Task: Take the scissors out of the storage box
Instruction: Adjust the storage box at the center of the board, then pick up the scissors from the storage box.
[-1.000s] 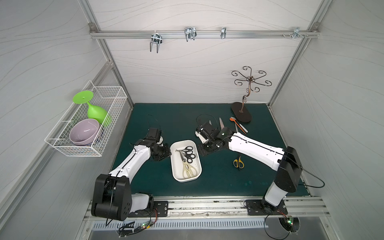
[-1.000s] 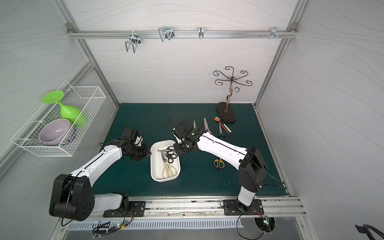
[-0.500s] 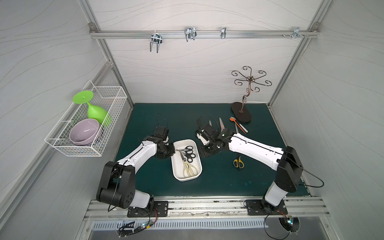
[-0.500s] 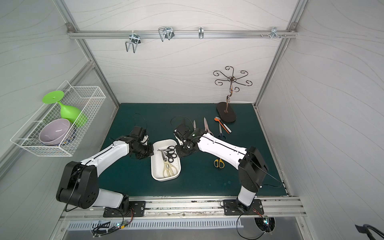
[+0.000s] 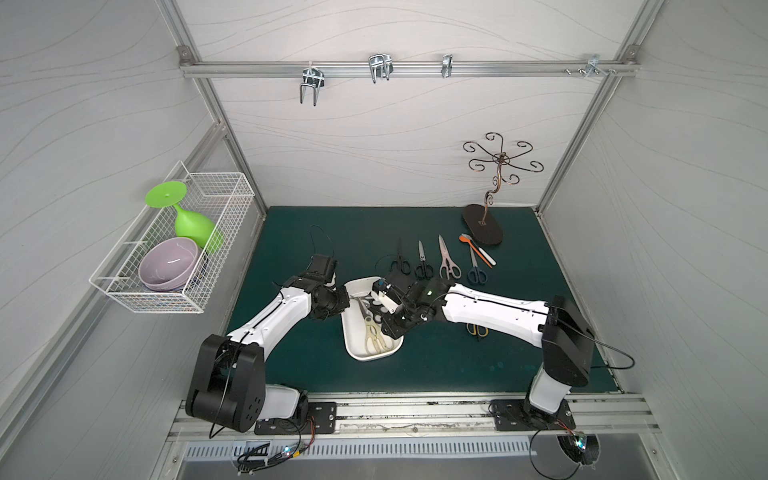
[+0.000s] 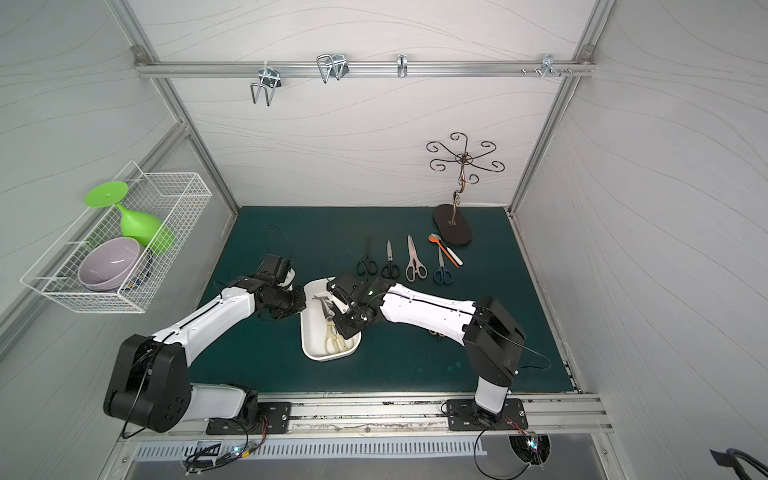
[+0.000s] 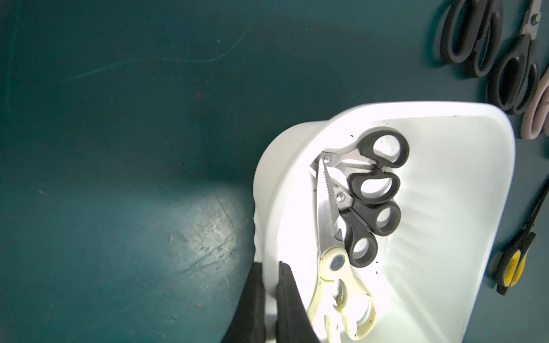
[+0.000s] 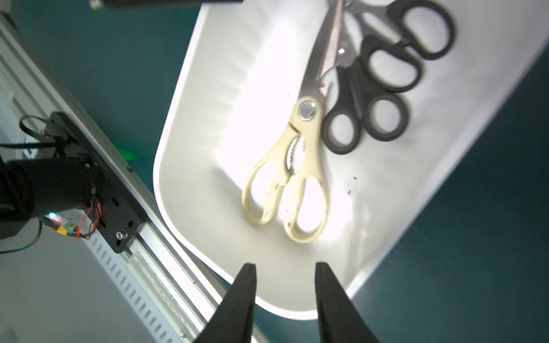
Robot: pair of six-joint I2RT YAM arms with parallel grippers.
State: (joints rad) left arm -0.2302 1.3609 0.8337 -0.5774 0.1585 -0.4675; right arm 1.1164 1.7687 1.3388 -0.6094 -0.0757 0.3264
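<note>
Scissors (image 8: 309, 118) overlapped in box (image 8: 202, 184) — could snag, lift together (left gripper (image 7: 269, 267) clamped on its wall; right gripper (image 8: 284, 264) part-open, empty).

You have no writing to read here: none on the white storage box (image 7: 445, 208), none on the cream-handled scissors (image 8: 307, 111). A small pale mark on the stand's dark base (image 5: 488, 232) (far right) is too small to read.
</note>
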